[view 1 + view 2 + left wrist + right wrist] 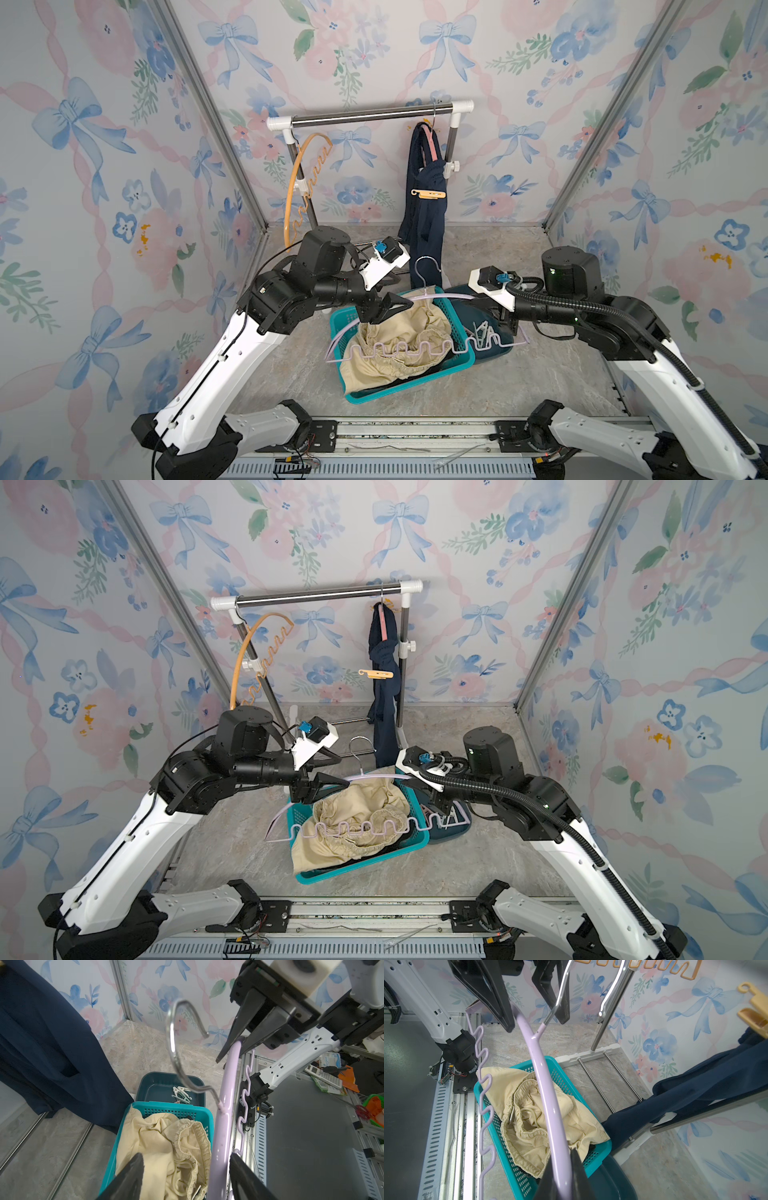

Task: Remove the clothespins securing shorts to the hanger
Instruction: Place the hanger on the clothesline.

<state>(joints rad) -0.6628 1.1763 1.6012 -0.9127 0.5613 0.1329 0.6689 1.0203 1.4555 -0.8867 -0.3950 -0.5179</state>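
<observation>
Above the teal basket (172, 1104), the left gripper (386, 311) stands apart around the lilac hanger (224, 1126). The cream shorts (399, 328) lie in the basket. Behind it hang navy shorts (428, 226), an orange clothespin (428, 193) clipped on. Just right of the basket, the right gripper (230, 1054) clamps the hanger.

Bright, even light; glare streaks the lilac hanger (550, 1105)
</observation>
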